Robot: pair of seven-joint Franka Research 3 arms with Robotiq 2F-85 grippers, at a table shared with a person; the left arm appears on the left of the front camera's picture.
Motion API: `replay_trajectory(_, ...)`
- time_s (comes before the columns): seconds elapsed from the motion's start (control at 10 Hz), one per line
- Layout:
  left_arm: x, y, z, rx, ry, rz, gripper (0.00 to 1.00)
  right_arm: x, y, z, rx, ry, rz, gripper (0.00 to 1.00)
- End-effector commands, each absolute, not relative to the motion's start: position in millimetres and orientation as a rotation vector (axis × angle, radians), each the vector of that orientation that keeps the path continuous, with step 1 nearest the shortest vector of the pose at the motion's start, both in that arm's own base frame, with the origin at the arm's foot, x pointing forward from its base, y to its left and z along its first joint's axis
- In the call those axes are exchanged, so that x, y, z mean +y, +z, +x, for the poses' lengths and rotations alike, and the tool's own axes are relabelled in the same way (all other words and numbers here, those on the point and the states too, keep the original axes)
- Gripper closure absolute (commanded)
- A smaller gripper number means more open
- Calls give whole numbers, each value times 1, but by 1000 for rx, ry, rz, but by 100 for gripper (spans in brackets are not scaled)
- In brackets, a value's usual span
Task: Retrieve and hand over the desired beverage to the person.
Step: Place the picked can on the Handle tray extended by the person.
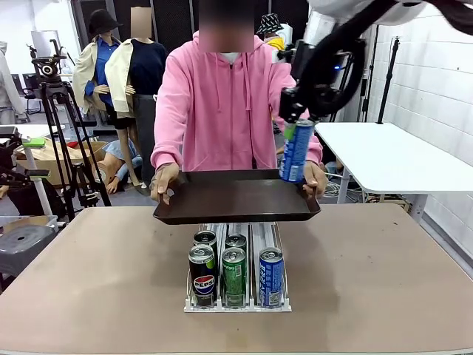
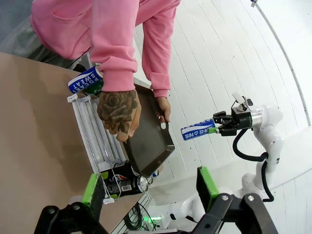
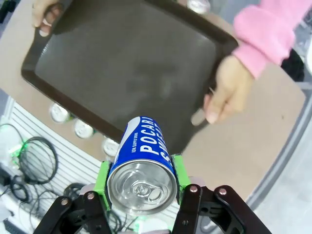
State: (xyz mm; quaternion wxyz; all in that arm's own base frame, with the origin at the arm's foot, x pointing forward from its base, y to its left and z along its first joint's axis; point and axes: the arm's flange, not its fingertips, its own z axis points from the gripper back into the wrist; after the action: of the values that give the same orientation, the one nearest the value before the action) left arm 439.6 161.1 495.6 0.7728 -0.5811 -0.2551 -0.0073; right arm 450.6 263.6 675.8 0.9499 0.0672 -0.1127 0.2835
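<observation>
Several cans stand in white rack, 6 o'clock of tray. Person holds tray w/ both hands, tray bare. R gripper clamps blue can above tray's 3 o'clock end. L gripper wide open, holding nothing.

From the front we look across the table at the person, from the robot's side, a bit far back. From the left wrist we look nearly level across the table, past the left gripper, and the scene lies tipped sideways. From the right wrist we look down from very close, right over the blue can. All three views see the dark tray.
</observation>
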Motion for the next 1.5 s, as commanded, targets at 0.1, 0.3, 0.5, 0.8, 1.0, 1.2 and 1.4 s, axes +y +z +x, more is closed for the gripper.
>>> replay_trajectory(0.1, 162, 496, 437, -553, -20, -1267, 0, 313, 687, 487, -185, 603, 61, 100)
replay_trajectory(0.3, 162, 496, 437, -553, -20, -1267, 0, 326, 684, 501, -148, 617, 22, 100)
replay_trajectory(0.5, 162, 496, 437, -553, -20, -1267, 0, 332, 678, 513, -144, 616, 20, 100)
replay_trajectory(0.8, 162, 496, 437, -553, -20, -1267, 0, 333, 656, 520, -129, 600, 6, 100)
replay_trajectory(1.0, 162, 496, 437, -553, -20, -1267, 0, 328, 633, 519, -128, 597, 22, 100)
replay_trajectory(1.2, 162, 496, 437, -553, -20, -1267, 0, 326, 615, 519, -129, 602, 26, 100)
replay_trajectory(1.4, 162, 496, 437, -553, -20, -1267, 0, 323, 603, 523, -136, 616, 36, 100)
